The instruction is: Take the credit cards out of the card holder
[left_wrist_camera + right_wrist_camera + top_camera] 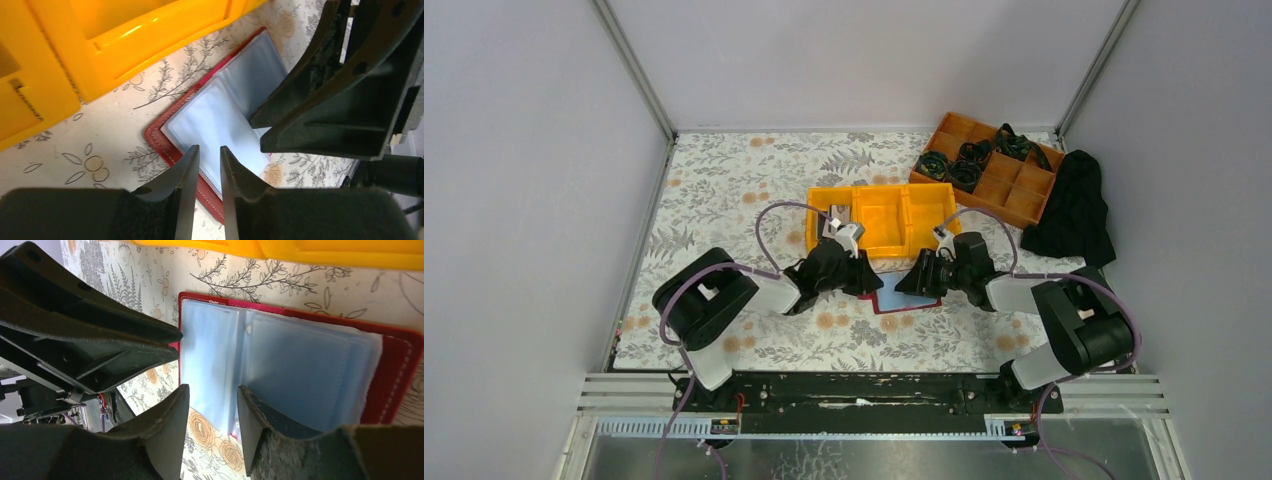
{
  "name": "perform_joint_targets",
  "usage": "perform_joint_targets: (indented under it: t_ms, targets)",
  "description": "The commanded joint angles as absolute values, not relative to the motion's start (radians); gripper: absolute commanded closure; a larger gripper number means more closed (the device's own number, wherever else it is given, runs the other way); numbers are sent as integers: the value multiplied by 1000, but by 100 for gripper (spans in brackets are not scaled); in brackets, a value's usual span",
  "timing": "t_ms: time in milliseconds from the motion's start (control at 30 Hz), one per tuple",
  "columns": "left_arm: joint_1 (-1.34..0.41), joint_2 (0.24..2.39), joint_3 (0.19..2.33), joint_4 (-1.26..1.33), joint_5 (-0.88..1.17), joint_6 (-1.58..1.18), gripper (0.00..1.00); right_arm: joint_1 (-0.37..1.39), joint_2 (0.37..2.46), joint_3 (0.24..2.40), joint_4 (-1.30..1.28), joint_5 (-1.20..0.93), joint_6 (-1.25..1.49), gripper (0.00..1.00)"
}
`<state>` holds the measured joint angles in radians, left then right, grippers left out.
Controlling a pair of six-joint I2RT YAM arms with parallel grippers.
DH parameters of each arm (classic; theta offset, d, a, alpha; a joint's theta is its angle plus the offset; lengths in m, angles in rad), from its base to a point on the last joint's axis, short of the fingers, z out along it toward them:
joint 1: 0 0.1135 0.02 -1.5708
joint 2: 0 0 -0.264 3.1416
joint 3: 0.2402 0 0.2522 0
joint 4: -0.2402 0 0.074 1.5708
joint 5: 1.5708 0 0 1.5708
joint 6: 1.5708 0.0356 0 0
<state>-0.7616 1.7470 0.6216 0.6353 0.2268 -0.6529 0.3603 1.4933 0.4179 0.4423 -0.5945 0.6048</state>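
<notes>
The card holder [902, 301] lies open on the table between my two grippers, red-bordered with blue-grey clear sleeves inside. It shows in the left wrist view [220, 110] and the right wrist view [300, 355]. No loose credit card shows; I cannot tell whether the sleeves hold any. My left gripper [871, 280] hovers over the holder's left edge, its jaws a narrow gap apart with nothing between them [210, 150]. My right gripper [907, 280] is open and empty over the holder's near edge [212, 396]. The two grippers nearly touch above the holder.
A yellow three-compartment bin [902, 215] [280, 247] stands just behind the holder, close to both grippers [150, 40]. An orange divided tray [1024, 200] with dark coiled items sits at the back right. A black cloth [1074, 210] lies beside it.
</notes>
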Motion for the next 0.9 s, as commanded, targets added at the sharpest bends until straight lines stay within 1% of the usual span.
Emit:
perform_joint_targets:
  t_ms: [0, 233, 300, 367, 433, 567, 600, 700, 867]
  targets:
    - [-750, 1742, 615, 626, 180, -635, 72, 390, 1523, 457, 489, -589, 607, 52]
    - [-750, 1824, 617, 684, 223, -663, 72, 411, 1546, 469, 495, -587, 606, 53]
    - [-751, 1834, 617, 694, 230, -667, 72, 415, 1554, 469, 501, -592, 607, 56]
    - [-750, 1838, 618, 698, 232, -668, 72, 417, 1564, 474, 510, -601, 608, 66]
    - [-750, 1838, 618, 703, 239, -668, 72, 417, 1573, 477, 512, -606, 609, 80]
    - [-750, 1834, 615, 716, 249, -669, 72, 417, 1572, 480, 511, -615, 605, 98]
    - [-751, 1833, 615, 716, 250, -670, 72, 417, 1566, 478, 509, -612, 603, 100]
    - [-750, 1819, 612, 716, 245, -670, 72, 417, 1504, 467, 489, -573, 594, 100]
    - [-750, 1790, 609, 690, 223, -661, 72, 417, 1325, 464, 356, -414, 546, 100]
